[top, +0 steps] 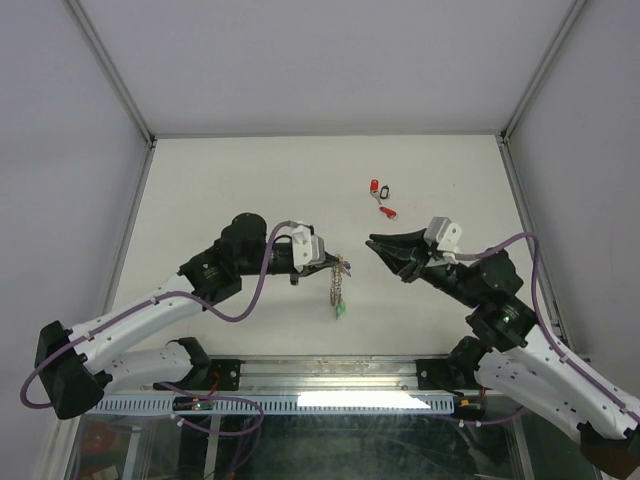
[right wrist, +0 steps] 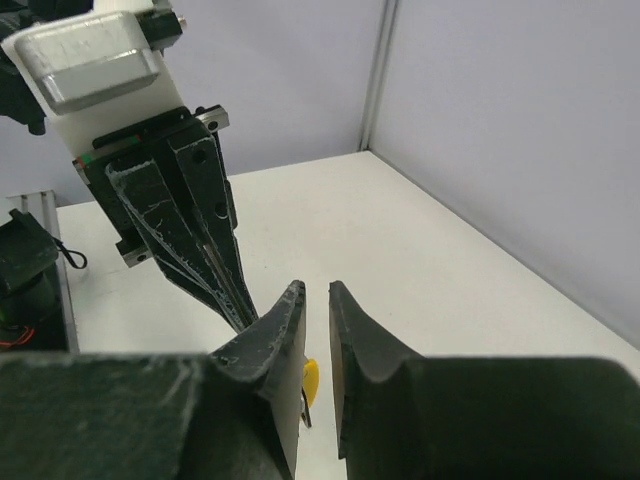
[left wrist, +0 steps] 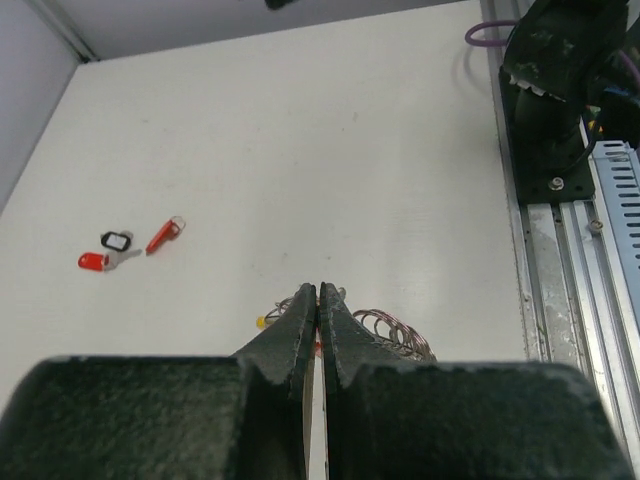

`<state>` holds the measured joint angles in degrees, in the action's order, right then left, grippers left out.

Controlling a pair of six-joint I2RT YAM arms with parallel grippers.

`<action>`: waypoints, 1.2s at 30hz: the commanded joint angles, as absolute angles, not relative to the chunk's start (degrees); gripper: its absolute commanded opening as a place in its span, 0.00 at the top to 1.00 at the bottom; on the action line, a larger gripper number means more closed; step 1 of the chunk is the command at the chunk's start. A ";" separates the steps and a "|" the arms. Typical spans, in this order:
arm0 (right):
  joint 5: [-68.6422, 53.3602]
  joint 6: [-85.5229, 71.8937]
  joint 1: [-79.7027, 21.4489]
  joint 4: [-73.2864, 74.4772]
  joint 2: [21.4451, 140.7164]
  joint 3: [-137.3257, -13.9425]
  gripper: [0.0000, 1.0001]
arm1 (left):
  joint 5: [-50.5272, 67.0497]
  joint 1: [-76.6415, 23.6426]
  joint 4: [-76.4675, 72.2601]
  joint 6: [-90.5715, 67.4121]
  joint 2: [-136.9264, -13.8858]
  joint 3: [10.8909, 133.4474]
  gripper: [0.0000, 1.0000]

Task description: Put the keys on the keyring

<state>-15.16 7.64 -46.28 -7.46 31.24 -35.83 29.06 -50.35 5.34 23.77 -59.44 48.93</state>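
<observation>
I am watching the left hand (top: 334, 263) clamping together on the keyring (top: 339, 285), which is dangling from its tips over the tabletop (top: 250, 180) with a green tag (top: 341, 311) hanging at its lower end. The right hand (top: 374, 243) is hovering just beside the ring, its fingers (right wrist: 290, 320) standing slightly apart and gripping nothing. The red-tagged keys (top: 377, 188) are lying farther out on the tabletop, well apart from both hands.

No text, label or number is legible.
</observation>
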 commanded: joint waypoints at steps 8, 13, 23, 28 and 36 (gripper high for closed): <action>-7.60 7.47 -46.58 -4.26 32.55 -39.05 0.82 | 29.04 -43.96 0.89 21.28 -62.32 47.46 1.00; -6.56 7.47 -46.56 -2.94 33.17 -39.46 0.82 | 28.22 -41.56 3.13 21.23 -64.96 48.14 1.00; -2.03 4.30 -46.58 3.17 36.80 -42.28 0.78 | 23.90 -37.80 1.74 15.93 -73.30 50.64 1.00; 4.24 -1.01 -46.51 12.34 42.02 -46.57 0.59 | 15.46 -35.88 -2.53 9.24 -72.05 49.87 1.00; 2.19 -10.59 -41.83 25.76 54.85 -56.62 0.18 | -4.56 -30.99 -0.33 -7.17 -68.74 50.11 0.49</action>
